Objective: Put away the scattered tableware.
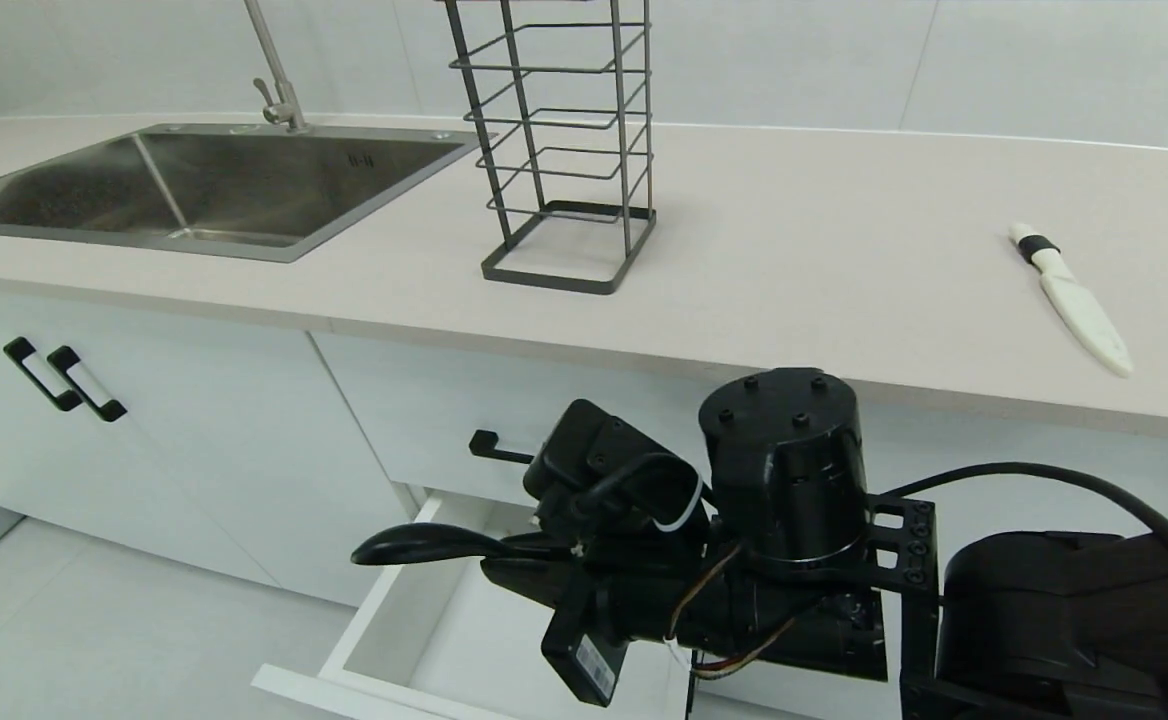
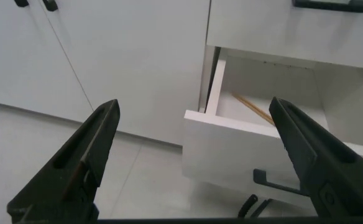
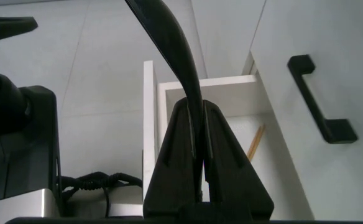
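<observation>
Right gripper (image 3: 197, 112) is clamped tight on the handle of the black spoon (image 1: 414, 545), holding it over the open drawer (image 1: 374, 600) beneath the counter (image 1: 794, 260). Left gripper (image 2: 194, 124) hangs out in front of that drawer, fingers spread wide with nothing between them. Chopsticks (image 2: 253, 107) lie inside the drawer. A white knife (image 1: 1074, 300) lies on the counter at the right, well apart from the wire rack (image 1: 564, 150) and the sink (image 1: 64, 190).

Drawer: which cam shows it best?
Left wrist view: the drawer is open, with its front, side wall and the chopsticks inside. Head view gives one corner, the right end effector and spoon over the rest. Right wrist view sees its inside past the clamped spoon.
</observation>
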{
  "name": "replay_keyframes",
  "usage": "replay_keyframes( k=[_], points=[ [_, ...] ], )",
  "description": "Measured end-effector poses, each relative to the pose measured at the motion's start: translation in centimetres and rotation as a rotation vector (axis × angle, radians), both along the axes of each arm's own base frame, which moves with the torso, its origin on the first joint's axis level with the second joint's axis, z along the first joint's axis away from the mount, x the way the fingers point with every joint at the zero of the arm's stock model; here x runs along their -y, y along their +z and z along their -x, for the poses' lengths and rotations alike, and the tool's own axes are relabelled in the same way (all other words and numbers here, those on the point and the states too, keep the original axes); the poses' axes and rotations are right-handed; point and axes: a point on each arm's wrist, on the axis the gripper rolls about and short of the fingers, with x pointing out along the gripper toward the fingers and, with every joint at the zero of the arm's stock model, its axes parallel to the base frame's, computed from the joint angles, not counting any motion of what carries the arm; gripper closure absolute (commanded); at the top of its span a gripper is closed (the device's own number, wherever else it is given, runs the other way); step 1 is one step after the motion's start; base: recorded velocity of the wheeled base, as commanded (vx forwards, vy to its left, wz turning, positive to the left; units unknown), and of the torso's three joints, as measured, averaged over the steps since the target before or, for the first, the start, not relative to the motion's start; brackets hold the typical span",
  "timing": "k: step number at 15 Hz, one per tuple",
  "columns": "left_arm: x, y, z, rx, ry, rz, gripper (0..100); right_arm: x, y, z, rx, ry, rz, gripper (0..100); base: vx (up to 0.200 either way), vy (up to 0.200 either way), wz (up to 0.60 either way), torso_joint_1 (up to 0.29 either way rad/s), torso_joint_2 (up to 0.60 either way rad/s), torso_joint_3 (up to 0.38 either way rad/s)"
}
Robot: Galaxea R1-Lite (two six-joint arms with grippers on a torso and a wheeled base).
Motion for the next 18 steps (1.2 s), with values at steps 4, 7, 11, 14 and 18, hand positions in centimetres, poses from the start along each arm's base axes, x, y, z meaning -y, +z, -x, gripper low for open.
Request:
replay_keyframes(
  k=[4,7,11,14,18],
  points=[
    [0.0,0.0,0.0,-0.001,0.0,0.0,0,-0.2,-0.1,0.3,-0.03,0.004,-0.015,100,0.0,0.0,0.0,-0.2,0.31,0.121],
    [0.0,0.0,0.0,-0.002,0.0,0.0,0,-0.2,0.0,0.2,-0.031,0.004,-0.014,100,0.0,0.0,0.0,-0.035,0.24,0.066],
    [0.0,0.0,0.0,-0.001,0.0,0.0,0,-0.4,-0.3,0.8,-0.034,0.012,-0.003,100,0.0,0.0,0.0,-0.001,0.04,0.022],
    [0.0,0.0,0.0,-0.001,-0.001,0.0,0,-0.7,-0.8,1.6,-0.045,0.022,0.003,100,0.0,0.0,0.0,0.0,0.0,0.0],
    [0.0,0.0,0.0,-0.001,0.0,0.0,0,-1.5,-2.2,1.2,-0.082,-0.073,0.024,100,0.0,0.0,0.0,0.0,0.0,0.0]
  ],
)
